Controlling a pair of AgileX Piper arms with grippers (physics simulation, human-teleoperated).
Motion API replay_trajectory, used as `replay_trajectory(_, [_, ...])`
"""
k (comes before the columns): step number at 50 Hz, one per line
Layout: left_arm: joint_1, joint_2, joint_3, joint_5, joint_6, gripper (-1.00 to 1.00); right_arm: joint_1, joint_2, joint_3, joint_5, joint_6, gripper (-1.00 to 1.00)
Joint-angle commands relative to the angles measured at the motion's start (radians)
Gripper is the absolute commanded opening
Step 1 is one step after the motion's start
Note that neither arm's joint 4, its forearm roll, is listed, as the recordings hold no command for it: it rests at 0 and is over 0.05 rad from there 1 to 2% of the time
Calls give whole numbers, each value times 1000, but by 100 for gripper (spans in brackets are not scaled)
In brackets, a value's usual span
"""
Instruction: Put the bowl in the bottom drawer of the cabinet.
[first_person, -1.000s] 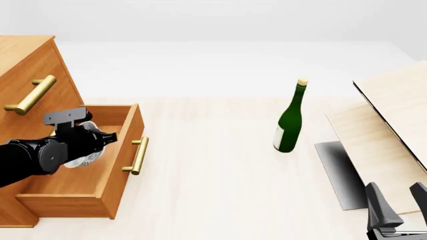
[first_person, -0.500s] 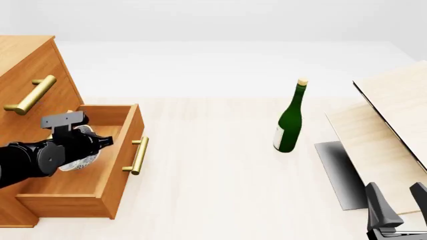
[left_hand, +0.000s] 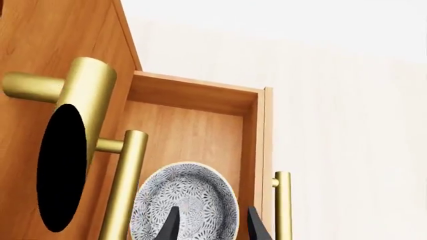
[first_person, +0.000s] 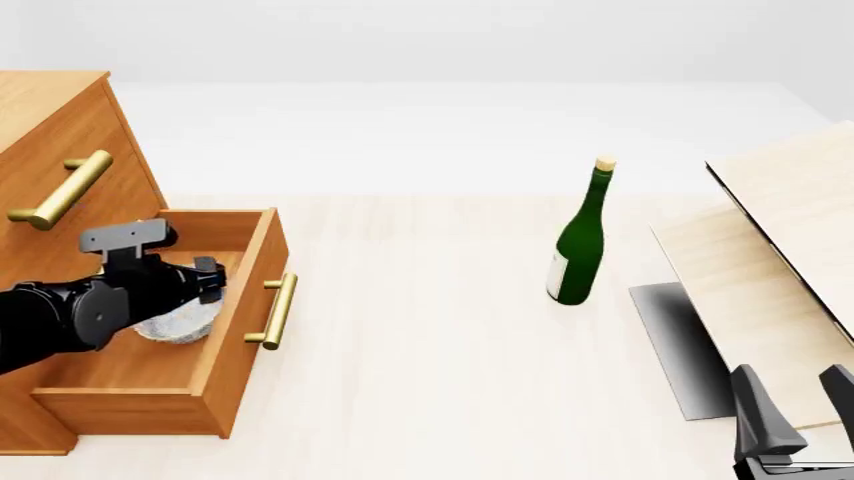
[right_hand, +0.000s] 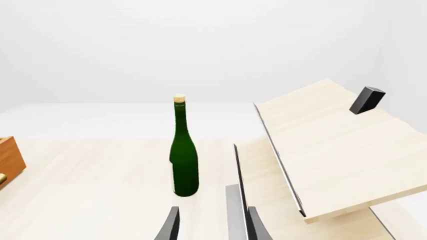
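The bowl (first_person: 174, 322), white with a fine grey pattern, lies flat on the floor of the open bottom drawer (first_person: 134, 368) of the orange-brown cabinet (first_person: 67, 130). My left gripper (first_person: 200, 288) hangs just above the bowl, open, its fingers apart and holding nothing. The left wrist view looks straight down into the bowl (left_hand: 183, 200) inside the drawer (left_hand: 187, 132), with the left gripper (left_hand: 212, 210) over the bowl's right half. My right gripper (first_person: 797, 402) stands open and empty at the near right edge of the table, far from the cabinet.
A green bottle (first_person: 578, 240) stands upright mid-table. Pale wood panels (first_person: 787, 240) lean at the right over a dark grey mat (first_person: 681, 340). The drawer's brass handle (first_person: 278, 312) juts toward the table's middle. An upper drawer handle (first_person: 60, 190) sits above my left arm.
The bowl, held tilted in my left gripper before, now lies flat on the drawer floor. The left gripper has opened and let it go. The right arm has not moved.
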Motion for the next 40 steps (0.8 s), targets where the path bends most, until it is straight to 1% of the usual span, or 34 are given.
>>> replay_trajectory(1, [5,-20,-4,7,-5,100,0,0,0,0,0,100])
replay_trajectory(2, [7,-8,15,-26,-5,100,0,0,0,0,0,100])
replay_trajectory(3, [11,-27,0,5,-5,100,0,0,0,0,0,100])
replay_trajectory(5, [17,-18,20,-29,-3,100,0,0,0,0,0,100])
replay_trajectory(7, [23,-23,23,-33,-1,100,0,0,0,0,0,100])
replay_trajectory(8, [23,-23,23,-33,-1,100,0,1,0,0,0,100])
replay_trajectory(9, [26,-48,-4,16,-1,100,0,0,0,0,0,100])
replay_trajectory(10, [27,-52,-8,23,1,100,0,0,0,0,0,100])
replay_trajectory(11, [32,-32,22,-30,-1,100,0,0,0,0,0,100])
replay_trajectory(13, [31,-29,25,-36,0,100,0,0,0,0,0,100])
replay_trajectory(14, [31,-48,2,6,1,100,0,0,0,0,0,100])
replay_trajectory(15, [31,-54,-5,18,0,100,0,0,0,0,0,100])
replay_trajectory(16, [32,-43,9,-9,2,100,0,1,0,0,1,100])
replay_trajectory(18, [34,-57,-6,19,0,100,0,0,0,0,1,100])
replay_trajectory(19, [32,-37,20,-29,-2,100,0,0,0,0,0,100])
replay_trajectory(20, [29,-34,22,-34,-4,100,0,0,0,0,0,100])
replay_trajectory(21, [26,-33,21,-35,-2,100,0,0,0,0,0,100])
replay_trajectory(22, [22,-43,5,-6,0,100,0,0,0,0,1,100])
replay_trajectory(24, [3,-55,-14,21,-20,100,2,-3,0,4,-1,100])
replay_trajectory(25, [-3,-34,7,-21,-18,100,1,-3,0,3,0,100])
replay_trajectory(29, [-26,-43,6,-31,-33,100,1,-1,0,1,0,100])
replay_trajectory(30, [-35,-86,-16,7,-51,100,1,-1,0,0,0,100])
replay_trajectory(31, [-38,-84,8,-40,-73,100,1,0,0,0,0,100])
replay_trajectory(32, [-48,-87,13,-53,-97,100,1,1,0,-1,0,100])
replay_trajectory(34, [-41,-81,15,-53,-83,100,1,1,0,-1,1,100])
replay_trajectory(35, [-57,-104,11,-45,-113,100,1,1,0,-1,0,100])
replay_trajectory(36, [-59,-116,-7,-12,-110,100,1,1,0,-1,0,100])
replay_trajectory(37, [-56,-129,-8,-8,-104,100,1,1,0,-1,0,100])
replay_trajectory(39, [-53,-140,-6,-11,-115,100,1,1,0,-1,0,100])
replay_trajectory(40, [-62,-141,11,-42,-124,100,1,1,0,-1,0,100])
